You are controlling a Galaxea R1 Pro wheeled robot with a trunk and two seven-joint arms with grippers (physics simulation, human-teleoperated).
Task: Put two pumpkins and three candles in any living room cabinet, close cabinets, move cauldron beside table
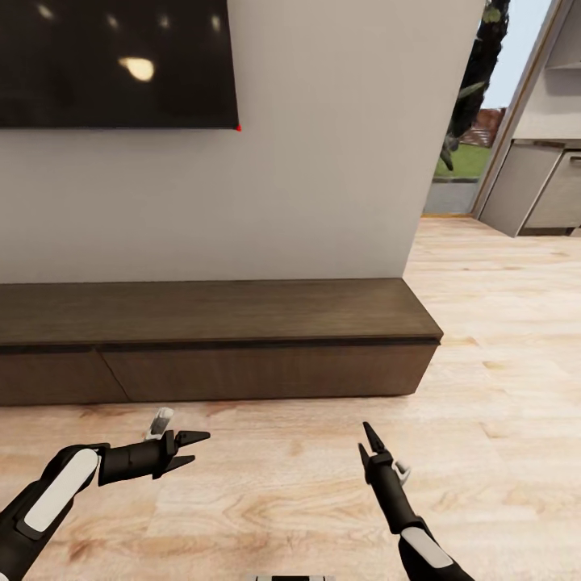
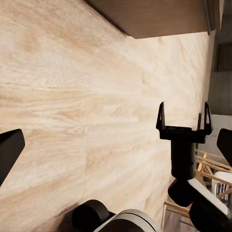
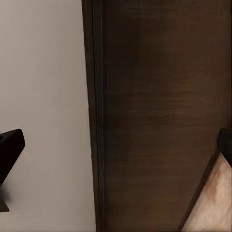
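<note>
Cabinet [image 1: 218, 339] drawer fronts appear flush, closed. Left claw [image 1: 192, 450] spread wide, empty; right claw [image 1: 368, 445] likewise [image 2: 184, 121]. Judgement: pumpkins, candles, cauldron steps unverifiable.

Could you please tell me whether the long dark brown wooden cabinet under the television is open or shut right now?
Shut. The long, low, dark brown wooden cabinet shows flush drawer fronts, with none pulled out.

1 cabinet [image 1: 218, 339], 2 grippers [image 1: 192, 450] [image 1: 367, 442], 1 TV [image 1: 117, 60].
</note>
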